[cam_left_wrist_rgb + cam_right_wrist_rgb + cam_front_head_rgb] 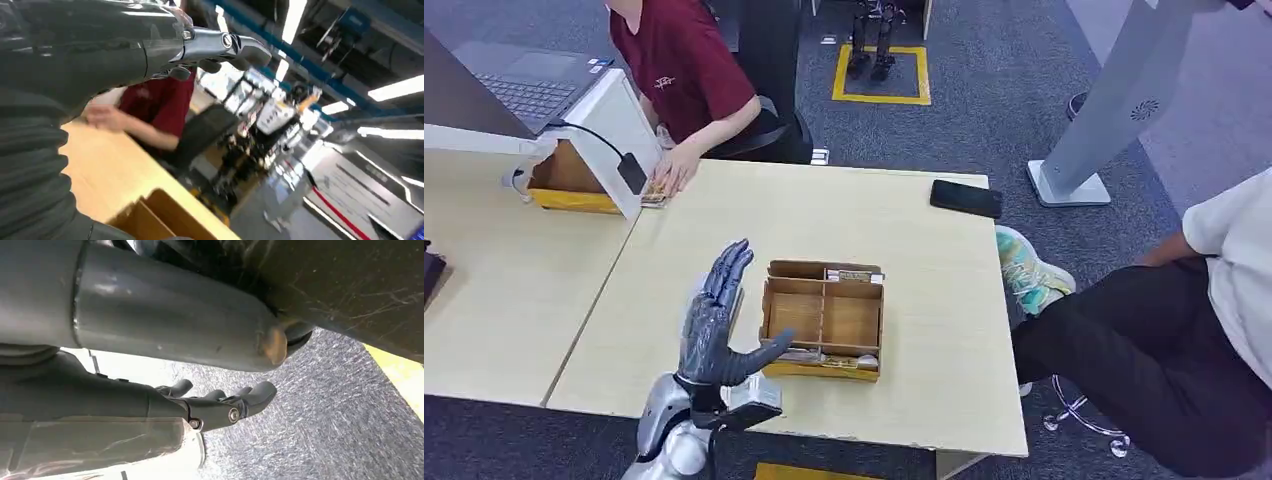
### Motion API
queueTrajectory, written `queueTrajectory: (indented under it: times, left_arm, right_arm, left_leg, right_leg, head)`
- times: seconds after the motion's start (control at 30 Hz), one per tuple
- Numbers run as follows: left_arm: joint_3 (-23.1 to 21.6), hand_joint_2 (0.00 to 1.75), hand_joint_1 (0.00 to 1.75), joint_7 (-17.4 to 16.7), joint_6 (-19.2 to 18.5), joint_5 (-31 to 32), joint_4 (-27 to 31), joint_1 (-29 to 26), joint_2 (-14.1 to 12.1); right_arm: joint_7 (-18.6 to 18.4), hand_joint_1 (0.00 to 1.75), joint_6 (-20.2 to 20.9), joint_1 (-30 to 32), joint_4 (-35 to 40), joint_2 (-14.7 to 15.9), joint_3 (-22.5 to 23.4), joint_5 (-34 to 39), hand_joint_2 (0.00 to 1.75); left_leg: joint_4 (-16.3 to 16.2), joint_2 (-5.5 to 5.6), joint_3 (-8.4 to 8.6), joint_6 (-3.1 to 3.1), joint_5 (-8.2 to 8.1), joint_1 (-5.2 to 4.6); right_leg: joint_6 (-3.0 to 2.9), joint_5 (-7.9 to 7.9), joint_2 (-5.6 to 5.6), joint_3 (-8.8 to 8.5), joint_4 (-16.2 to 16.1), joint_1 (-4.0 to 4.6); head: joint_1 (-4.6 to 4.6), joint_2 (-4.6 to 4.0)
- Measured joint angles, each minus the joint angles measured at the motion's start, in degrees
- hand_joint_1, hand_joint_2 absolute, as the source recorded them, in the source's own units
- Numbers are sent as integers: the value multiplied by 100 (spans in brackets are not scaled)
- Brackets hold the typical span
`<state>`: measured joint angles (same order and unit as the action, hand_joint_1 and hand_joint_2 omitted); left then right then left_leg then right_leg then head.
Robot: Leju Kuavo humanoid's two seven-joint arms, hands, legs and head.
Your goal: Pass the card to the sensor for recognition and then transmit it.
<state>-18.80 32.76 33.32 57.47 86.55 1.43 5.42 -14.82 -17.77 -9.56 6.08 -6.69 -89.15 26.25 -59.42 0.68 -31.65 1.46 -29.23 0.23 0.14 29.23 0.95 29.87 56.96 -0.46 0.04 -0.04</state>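
The left hand point(717, 322) is hovering empty, fingers spread, at nine o'clock of the wooden box point(824, 318), whose front slot is holding thin, stiff, light cards point(824, 357), probably best pinched by an exposed edge.

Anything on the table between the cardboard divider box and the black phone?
Nothing. In the head view the stretch of table between the cardboard divider box and the black phone is bare.

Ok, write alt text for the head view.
The robot's left hand, fingers spread and empty, is raised over a light wooden table beside a compartmented wooden box. A person in a red shirt rests a hand by a tilted stand; a black phone lies nearby.
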Motion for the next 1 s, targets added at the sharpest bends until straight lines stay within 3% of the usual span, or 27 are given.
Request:
queueTrajectory:
  times: [0.1, 0.23, 0.5, 0.6, 1.0]
  left_arm:
    - [-111, 175, 0, -295, 528, 1140, -31, -82, -35]
    - [-109, 175, 0, -587, 626, 2345, -68, -168, -26]
    - [-105, 175, 0, -1040, 626, 2738, -295, -155, -103]
    - [-105, 175, 0, -907, 626, 2466, -477, -115, -111]
    - [-105, 175, 0, -1165, 631, 2713, -890, 42, -164]
  right_arm:
    - [-20, 0, 0, -1, 0, 0, 0, -11, 0]
    - [-52, 0, -2, -2, 0, 0, -2, -85, 0]
    - [-61, 0, -7, -4, 2, 0, -2, -85, 0]
    - [-61, 0, -20, -4, 2, 0, -2, -83, 0]
    - [-63, 0, -59, -2, 2, 0, -2, -112, 0]
  left_leg:
    - [0, 2, -2, 0, 0, 0]
    - [0, 1, -3, 0, 0, 0]
    - [0, 2, -2, 0, 0, 0]
    - [0, 2, -2, 0, 0, 0]
    - [0, 2, -3, 0, 0, -1]
  right_leg:
    - [0, 0, -2, 0, 0, 0]
    - [0, 0, -2, 1, -1, -1]
    - [0, 0, -3, 1, 0, -1]
    - [0, 0, -3, 1, 0, -1]
    - [0, 0, -3, 2, 0, -1]
  head:
    - [2, 0]
    - [2, 0]
    - [0, 0]
    - [2, 0]
    - [2, 0]
